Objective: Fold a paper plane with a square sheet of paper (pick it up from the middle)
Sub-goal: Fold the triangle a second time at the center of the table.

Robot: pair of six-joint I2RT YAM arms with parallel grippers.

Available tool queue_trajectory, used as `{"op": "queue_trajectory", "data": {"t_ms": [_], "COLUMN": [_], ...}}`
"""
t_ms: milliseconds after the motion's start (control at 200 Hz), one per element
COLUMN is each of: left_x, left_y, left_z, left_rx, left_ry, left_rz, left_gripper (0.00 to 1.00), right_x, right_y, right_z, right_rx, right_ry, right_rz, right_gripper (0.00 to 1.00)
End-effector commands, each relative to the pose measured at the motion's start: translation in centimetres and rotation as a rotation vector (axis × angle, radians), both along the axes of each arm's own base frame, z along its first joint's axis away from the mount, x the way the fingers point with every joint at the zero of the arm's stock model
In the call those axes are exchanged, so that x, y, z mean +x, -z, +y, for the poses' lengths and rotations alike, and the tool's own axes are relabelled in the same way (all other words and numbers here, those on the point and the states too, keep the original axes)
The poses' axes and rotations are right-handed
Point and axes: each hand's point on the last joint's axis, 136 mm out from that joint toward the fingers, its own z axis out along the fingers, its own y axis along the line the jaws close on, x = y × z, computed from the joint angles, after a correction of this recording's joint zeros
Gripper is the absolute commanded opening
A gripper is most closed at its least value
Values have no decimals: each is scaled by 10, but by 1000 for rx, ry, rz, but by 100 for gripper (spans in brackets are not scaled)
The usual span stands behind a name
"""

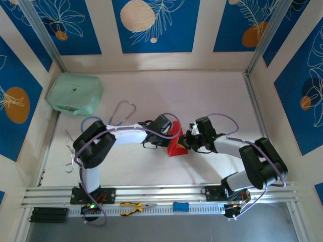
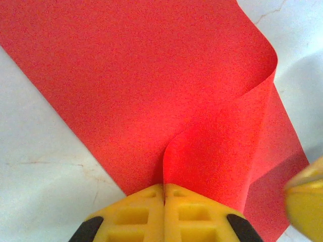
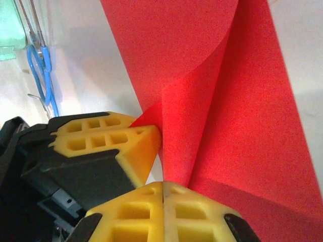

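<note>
The square sheet of paper (image 1: 176,145) is bright red and stands lifted and curled at the middle of the table, between the two grippers. In the left wrist view the sheet (image 2: 151,91) bends over itself, and my left gripper (image 2: 164,189) is shut, pinching a raised edge in the seam of its yellow fingers. My right gripper (image 3: 163,185) is also shut, with the red sheet (image 3: 237,126) running down into its tips. The left gripper's yellow fingers (image 3: 108,136) hold the sheet's corner close beside it. From above, the left gripper (image 1: 170,132) and right gripper (image 1: 187,140) almost touch.
A mint-green pouch (image 1: 74,93) sits at the back left. Blue-handled loops (image 1: 123,113) lie behind the left arm, and metal scissors (image 1: 69,151) lie at the left. Yellow pliers (image 1: 133,206) and a blue piece (image 1: 180,206) rest on the front rail.
</note>
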Motion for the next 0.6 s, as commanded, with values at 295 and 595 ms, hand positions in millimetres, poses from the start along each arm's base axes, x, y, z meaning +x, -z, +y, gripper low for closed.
{"op": "queue_trajectory", "data": {"t_ms": [295, 595], "left_x": [-6, -6], "left_y": [7, 8], "left_z": [7, 7], "left_rx": [54, 60], "left_ry": [28, 33], "left_rz": [8, 7], "left_gripper": [0, 0], "right_x": [14, 15], "right_y": [3, 5], "right_z": [18, 24], "right_rx": [37, 50], "right_ry": [-4, -22], "right_rz": [-8, -5], "right_gripper": [0, 0]}}
